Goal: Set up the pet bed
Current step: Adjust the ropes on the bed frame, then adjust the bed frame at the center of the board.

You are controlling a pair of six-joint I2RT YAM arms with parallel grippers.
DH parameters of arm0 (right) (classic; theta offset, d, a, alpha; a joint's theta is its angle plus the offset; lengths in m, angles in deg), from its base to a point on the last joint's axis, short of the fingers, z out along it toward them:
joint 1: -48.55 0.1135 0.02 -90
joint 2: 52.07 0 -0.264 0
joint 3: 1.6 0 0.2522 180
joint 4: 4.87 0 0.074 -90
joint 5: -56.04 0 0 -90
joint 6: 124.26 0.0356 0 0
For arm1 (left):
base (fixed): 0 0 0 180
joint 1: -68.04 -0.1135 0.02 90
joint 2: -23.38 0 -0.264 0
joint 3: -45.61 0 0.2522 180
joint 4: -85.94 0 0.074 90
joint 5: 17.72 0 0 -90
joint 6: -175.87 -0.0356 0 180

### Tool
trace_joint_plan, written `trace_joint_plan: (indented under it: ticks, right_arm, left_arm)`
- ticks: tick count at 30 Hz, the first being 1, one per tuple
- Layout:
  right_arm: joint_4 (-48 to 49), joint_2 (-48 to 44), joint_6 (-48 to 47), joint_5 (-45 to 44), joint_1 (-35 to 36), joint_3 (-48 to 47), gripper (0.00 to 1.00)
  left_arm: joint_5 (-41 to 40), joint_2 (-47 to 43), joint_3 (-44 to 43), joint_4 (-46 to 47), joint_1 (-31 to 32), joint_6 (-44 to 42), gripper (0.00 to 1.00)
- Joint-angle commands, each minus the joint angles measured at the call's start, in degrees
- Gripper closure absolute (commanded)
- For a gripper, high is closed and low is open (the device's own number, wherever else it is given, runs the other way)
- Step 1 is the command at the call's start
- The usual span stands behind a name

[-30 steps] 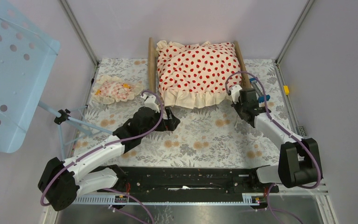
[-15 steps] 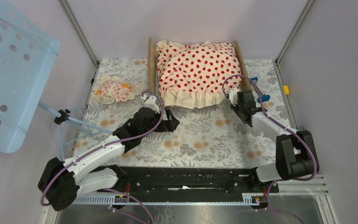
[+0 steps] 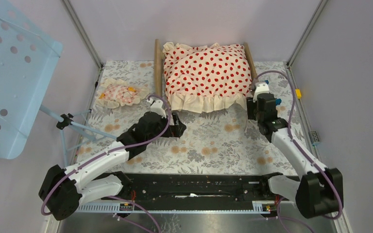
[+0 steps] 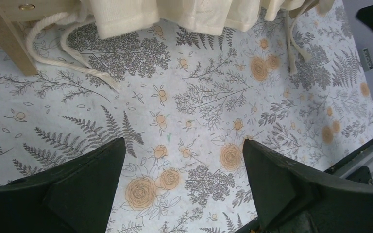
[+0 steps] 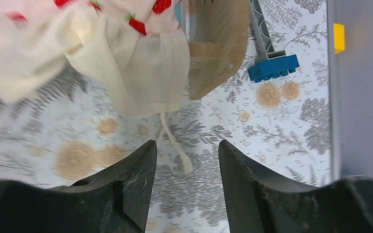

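Observation:
The pet bed stands at the back centre; its light-wood side rails show on both sides. A red-dotted cream blanket covers it and hides the mattress. The pink pillow lies on the mat left of the bed. My left gripper is open and empty over the mat, just in front of the bed's left front corner; its wrist view shows the wood leg, the ruffle and my left gripper. My right gripper is open and empty by the right front corner; its wrist view shows my right gripper, the blanket corner and the frame.
A light-blue perforated panel on a thin stand leans over the left side. A blue block and a yellow tab sit by the right wall. Loose cream cords trail under the ruffle.
My right wrist has risen a little and turned, still by the blanket's corner, and its elbow has swung down toward the near edge. The left arm has barely moved.

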Motion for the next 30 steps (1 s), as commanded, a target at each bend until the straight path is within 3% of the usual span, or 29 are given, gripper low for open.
trace_joint_plan:
  ticks: [1, 5, 10, 16, 21, 25, 30]
  right_arm:
    - [-3.2, -7.0, 23.5, 1.0, 0.3, 1.1, 0.42]
    - [-18.7, -7.3, 35.9, -2.0, 0.2, -4.6, 0.37]
    - [-29.7, -14.0, 43.6, 1.4, 0.2, -8.2, 0.33]
    - [-36.9, -26.7, 48.9, 2.5, 0.2, -10.5, 0.32]
    - [-38.7, -28.6, 47.8, -3.0, 0.3, -10.8, 0.30]
    - [-30.6, -20.4, 44.8, -3.0, 0.2, -13.2, 0.29]
    - [-21.5, -4.6, 34.7, -9.2, -0.6, -24.9, 0.23]
  left_arm:
    - [-4.1, -0.9, -2.7, 3.2, 2.7, -5.5, 0.01]
    - [-9.8, 1.6, -4.0, 6.0, 10.8, -10.8, 0.01]
    - [-8.9, 13.4, -8.1, 15.5, 17.0, -14.2, 0.01]
    - [-8.7, 35.8, -25.0, 20.9, 23.1, -20.4, 0.01]
    - [-11.7, 49.3, -36.7, 21.1, 24.2, -19.6, 0.02]
    - [-12.9, 48.6, -36.3, 19.9, 24.6, -17.2, 0.02]
    - [-14.5, 35.9, -24.7, 17.9, 24.6, -14.5, 0.02]
